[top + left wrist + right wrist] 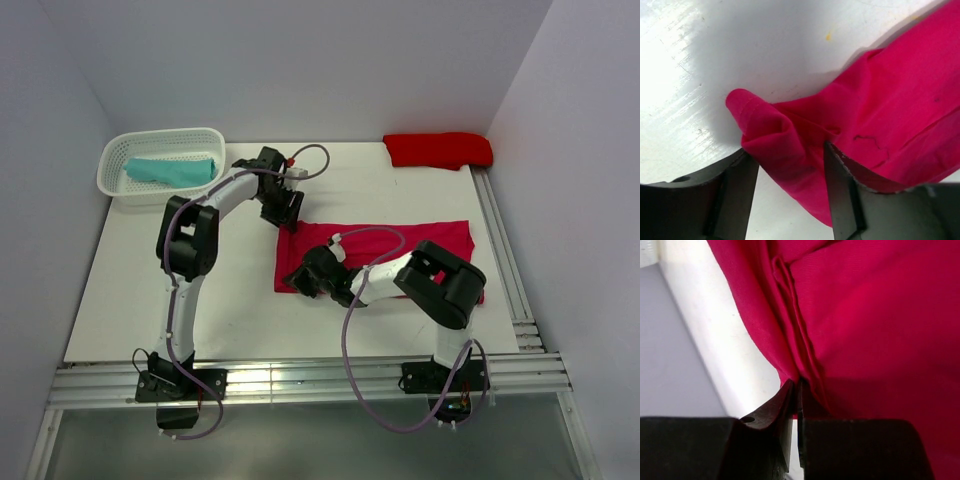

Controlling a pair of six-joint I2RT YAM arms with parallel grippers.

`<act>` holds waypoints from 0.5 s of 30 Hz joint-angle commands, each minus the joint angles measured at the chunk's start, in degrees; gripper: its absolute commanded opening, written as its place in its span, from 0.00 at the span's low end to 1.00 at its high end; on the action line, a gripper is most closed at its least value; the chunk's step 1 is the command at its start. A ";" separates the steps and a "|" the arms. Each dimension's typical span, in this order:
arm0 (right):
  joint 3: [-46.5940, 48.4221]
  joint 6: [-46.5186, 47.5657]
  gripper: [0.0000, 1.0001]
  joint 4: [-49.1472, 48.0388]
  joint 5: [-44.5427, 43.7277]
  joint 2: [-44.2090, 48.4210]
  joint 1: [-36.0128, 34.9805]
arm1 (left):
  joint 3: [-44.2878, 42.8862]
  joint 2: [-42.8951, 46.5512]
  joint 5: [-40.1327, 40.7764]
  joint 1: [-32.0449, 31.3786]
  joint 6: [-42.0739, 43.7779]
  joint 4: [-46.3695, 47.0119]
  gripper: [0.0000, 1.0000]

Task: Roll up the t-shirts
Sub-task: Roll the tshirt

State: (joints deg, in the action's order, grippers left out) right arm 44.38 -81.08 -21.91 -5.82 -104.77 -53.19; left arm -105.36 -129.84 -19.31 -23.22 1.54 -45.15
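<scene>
Right gripper [797, 385] first: its black jaws are pressed nearly together on a folded edge of the big raspberry-red soft cloth t-shirt [880, 315], which lies flat mid-frame in the top view. Left gripper [787, 152] straddles the shirt's upper-left corner, jaws apart with cloth bunched between, and I can't tell if it's really pinching. My guess is both take the left edge so the roll starts even. Left arm [190, 240] reaches up-frame and hooks right; right arm [440, 280] doubles back left, low over the cloth.
</scene>
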 commanded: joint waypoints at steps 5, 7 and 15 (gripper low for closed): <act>-2.19 -3.47 0.05 -4.11 3.01 -3.42 0.63 | -1.77 3.45 -11.26 5.29 3.99 -4.59 0.64; -2.28 -3.74 0.04 -4.28 3.19 -3.68 0.63 | -2.30 3.89 -15.57 7.56 5.31 -6.09 0.65; -2.11 -4.62 0.03 -4.45 3.19 -4.48 0.72 | 0.41 5.48 -27.52 13.29 9.53 -9.35 0.68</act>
State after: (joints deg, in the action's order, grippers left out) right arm 43.20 -85.45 -28.75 -3.11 -107.26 -52.58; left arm -105.32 -128.88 -38.61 -10.37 7.70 -52.21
